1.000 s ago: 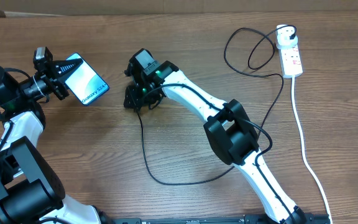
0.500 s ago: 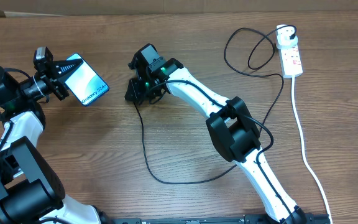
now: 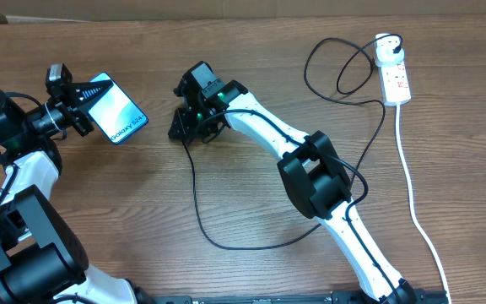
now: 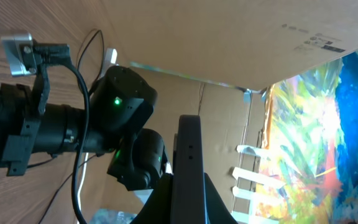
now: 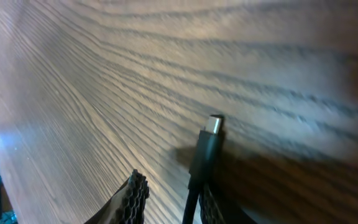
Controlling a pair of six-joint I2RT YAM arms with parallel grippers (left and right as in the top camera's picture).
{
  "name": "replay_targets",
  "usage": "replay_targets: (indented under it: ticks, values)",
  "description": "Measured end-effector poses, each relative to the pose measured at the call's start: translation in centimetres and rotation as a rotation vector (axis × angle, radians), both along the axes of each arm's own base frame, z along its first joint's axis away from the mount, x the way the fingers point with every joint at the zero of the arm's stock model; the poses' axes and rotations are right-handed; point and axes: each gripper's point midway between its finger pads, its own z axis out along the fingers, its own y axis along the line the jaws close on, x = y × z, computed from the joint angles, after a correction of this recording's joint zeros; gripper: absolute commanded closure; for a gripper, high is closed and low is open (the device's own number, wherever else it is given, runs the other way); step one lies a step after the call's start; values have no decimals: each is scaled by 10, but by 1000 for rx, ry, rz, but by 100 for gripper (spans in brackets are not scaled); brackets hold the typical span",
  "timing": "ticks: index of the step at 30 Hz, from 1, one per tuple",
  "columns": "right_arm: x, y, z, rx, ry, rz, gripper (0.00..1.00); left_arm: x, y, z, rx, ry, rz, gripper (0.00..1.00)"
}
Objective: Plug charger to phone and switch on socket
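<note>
- Grips the phone (image 3: 116, 110) tight in the left hand (image 3: 81, 108) near the far left corner of the bench (image 3: 251, 51), angled, screen upward, lettered end toward the middle; probably to steady it and present the port.
- Brackets the charger (image 3: 197, 194) with the right hand (image 3: 191, 127) at mid-bench toward the far edge, jaws narrow, connector tip (image 5: 215, 123) poking past the fingers (image 5: 135, 190); gap beside one pad, so cannot tell whether pinched.
- Takes the cable just behind the tip, likely for fine aiming.
- Leaves the socket (image 3: 395, 80) at the far right corner, well apart from both hands, cable's other end reaching it; switching judged last.
</note>
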Motion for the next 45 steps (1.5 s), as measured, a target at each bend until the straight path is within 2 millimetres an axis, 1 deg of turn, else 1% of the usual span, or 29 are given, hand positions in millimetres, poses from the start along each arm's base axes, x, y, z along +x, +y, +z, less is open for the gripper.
replay_targets:
  ticks: [1,4,5,7,13,16,18,20,22,24,25,26,27,29,33,35,38,39,41,45]
  values:
    - [2,2,0,8,-7,0,72,0,0,0,1,-3,-1,96]
    - [5,3,0,18,-19,-3,84,0,0,0,2,-3,-2,96]
    - [6,3,-1,17,-18,-6,90,0,0,0,3,-5,-2,96]
    - [7,1,-5,12,-11,-16,96,0,0,0,3,-6,-2,96]
    - [8,-4,-6,16,21,-29,96,0,0,0,5,-9,-2,96]
    - [2,-10,-7,17,64,-15,96,0,0,0,5,-9,-2,96]
    - [-4,-18,-8,12,106,5,96,0,0,0,5,-9,-2,96]
    - [-12,-32,-8,6,164,31,96,0,0,0,5,-9,-2,96]
    - [-21,-49,-6,-10,227,53,96,0,0,0,5,-9,-3,96]
    - [-29,-66,2,-7,287,75,96,0,-1,0,5,-10,-5,96]
    - [-33,-75,11,4,313,89,96,0,-2,0,7,-12,-7,96]
    - [-35,-79,18,14,323,98,96,0,-3,0,7,-13,-9,95]
    - [-37,-85,29,28,331,110,96,0,-4,0,8,-14,-13,96]
    - [-42,-94,60,64,320,136,96,0,-7,0,9,-16,-22,96]
    - [-54,-97,133,150,221,202,96,0,-13,0,9,-17,-35,96]
    - [-64,-97,168,191,176,231,96,0,-15,0,11,-20,-40,96]
    - [-84,-100,208,246,152,269,96,0,-15,0,14,-26,-40,96]
    - [-91,-101,217,262,159,281,96,0,-15,0,16,-29,-40,94]
    - [-101,-104,227,281,178,299,96,0,-15,0,17,-31,-40,96]
    - [-120,-108,236,315,242,333,96,0,-15,0,18,-33,-40,96]
